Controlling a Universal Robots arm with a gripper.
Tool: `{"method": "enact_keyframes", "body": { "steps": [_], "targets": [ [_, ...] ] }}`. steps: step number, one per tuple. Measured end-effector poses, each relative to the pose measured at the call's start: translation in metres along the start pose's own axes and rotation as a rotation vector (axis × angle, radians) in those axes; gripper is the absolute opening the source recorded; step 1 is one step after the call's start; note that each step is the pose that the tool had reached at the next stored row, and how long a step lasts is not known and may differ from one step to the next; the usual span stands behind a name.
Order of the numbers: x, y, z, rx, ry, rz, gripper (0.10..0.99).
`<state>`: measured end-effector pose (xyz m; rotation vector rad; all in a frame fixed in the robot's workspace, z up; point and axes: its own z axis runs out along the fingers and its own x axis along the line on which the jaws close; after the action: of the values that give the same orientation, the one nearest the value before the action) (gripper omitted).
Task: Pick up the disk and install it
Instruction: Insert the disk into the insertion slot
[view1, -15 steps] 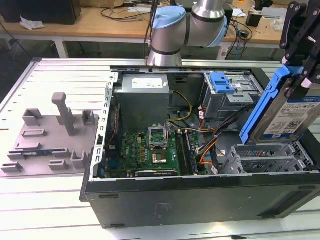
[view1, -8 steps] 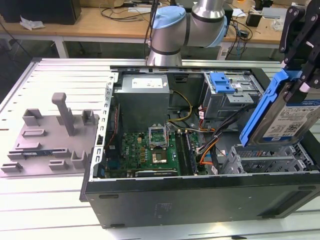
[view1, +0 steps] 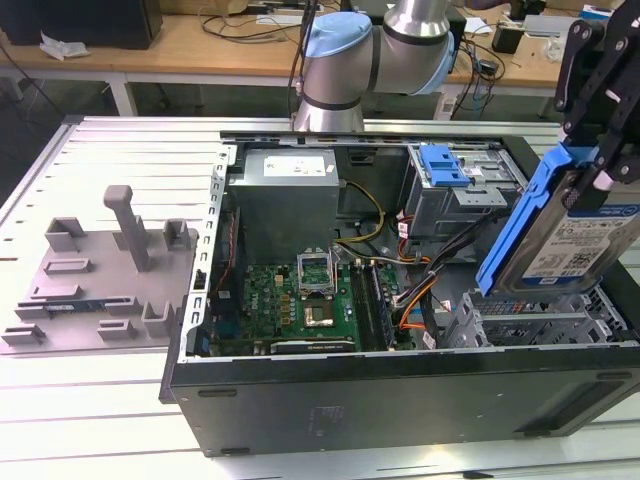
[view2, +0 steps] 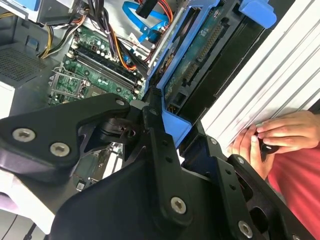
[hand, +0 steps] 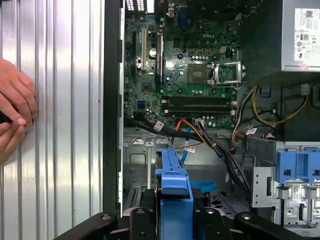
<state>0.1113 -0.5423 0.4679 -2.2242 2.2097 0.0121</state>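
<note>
A robotics lab, by every sign — an opened black desktop computer tower (view1: 400, 410) lies on a ribbed aluminium worktable (view1: 130, 150), its green motherboard (view1: 300, 300) exposed, beside a grey plastic fixture block (view1: 105, 285). A grey-and-blue jointed robot arm (view1: 345, 60) stands behind it, and a long wooden bench (view1: 200, 50) carries tangled black cables (view1: 250, 20).

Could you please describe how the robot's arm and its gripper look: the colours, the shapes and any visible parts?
The arm is made of round silver-grey segments, with a light blue cap on one joint. The gripper is matte black, built of flat linkage bars joined at pivots. Its silver screw heads can be seen in the second wrist view.
</note>
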Motion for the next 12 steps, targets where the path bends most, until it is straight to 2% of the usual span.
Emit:
{"method": "enact_keyframes", "body": {
  "steps": [12],
  "targets": [
    [0.0008, 0.0000, 0.0102, 0.000, -0.0003, 0.014, 0.369]
  ]
}}
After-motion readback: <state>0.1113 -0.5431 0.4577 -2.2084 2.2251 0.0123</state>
